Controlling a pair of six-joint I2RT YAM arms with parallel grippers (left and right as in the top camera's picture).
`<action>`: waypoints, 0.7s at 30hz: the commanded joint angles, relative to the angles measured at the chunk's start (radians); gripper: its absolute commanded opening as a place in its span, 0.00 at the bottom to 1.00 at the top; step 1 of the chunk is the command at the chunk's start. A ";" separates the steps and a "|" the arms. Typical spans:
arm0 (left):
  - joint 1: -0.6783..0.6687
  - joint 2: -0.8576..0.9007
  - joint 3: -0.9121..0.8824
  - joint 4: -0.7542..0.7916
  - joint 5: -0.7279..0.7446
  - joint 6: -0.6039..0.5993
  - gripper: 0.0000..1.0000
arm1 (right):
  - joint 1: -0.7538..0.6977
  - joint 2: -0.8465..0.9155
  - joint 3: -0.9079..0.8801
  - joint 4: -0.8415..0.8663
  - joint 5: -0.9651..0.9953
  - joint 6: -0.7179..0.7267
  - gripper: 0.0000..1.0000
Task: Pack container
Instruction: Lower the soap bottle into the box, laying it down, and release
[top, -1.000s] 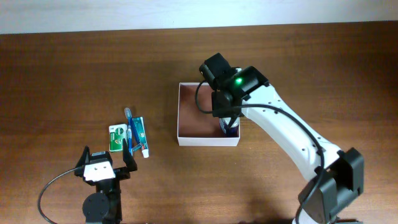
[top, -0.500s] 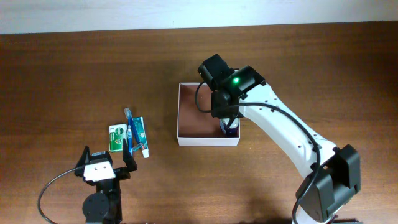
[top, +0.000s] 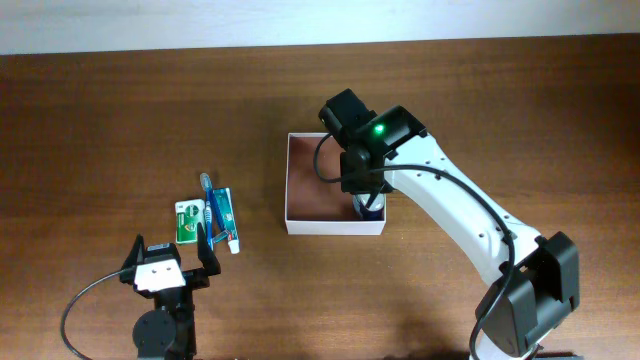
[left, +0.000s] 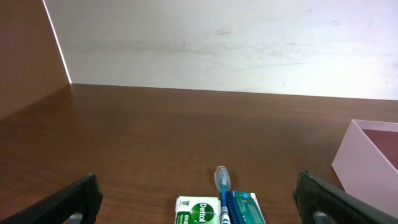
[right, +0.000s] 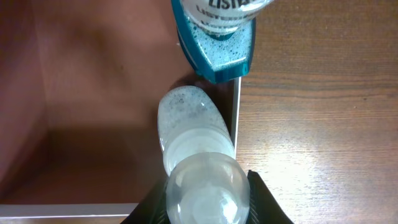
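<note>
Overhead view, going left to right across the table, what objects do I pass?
First the green rectangular soap packet → blue plastic toothbrush → teal toothpaste tube → square white-walled container with a reddish-brown inside → blue plastic bottle at its right wall.

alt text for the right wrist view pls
The right end effector appears shut on the cap of a clear bottle, which is inside the container close to its thin white wall. A Listerine bottle with blue liquid sits just beyond it at the same wall, and the wooden table fills the right side.
</note>
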 joint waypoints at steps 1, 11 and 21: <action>0.006 -0.010 0.000 -0.007 0.007 0.019 1.00 | 0.010 -0.002 0.026 0.002 -0.011 0.008 0.15; 0.006 -0.010 0.000 -0.007 0.007 0.019 1.00 | 0.009 -0.002 0.026 -0.021 -0.016 0.024 0.15; 0.006 -0.010 0.000 -0.007 0.007 0.019 1.00 | 0.009 -0.002 0.026 -0.049 -0.015 0.027 0.15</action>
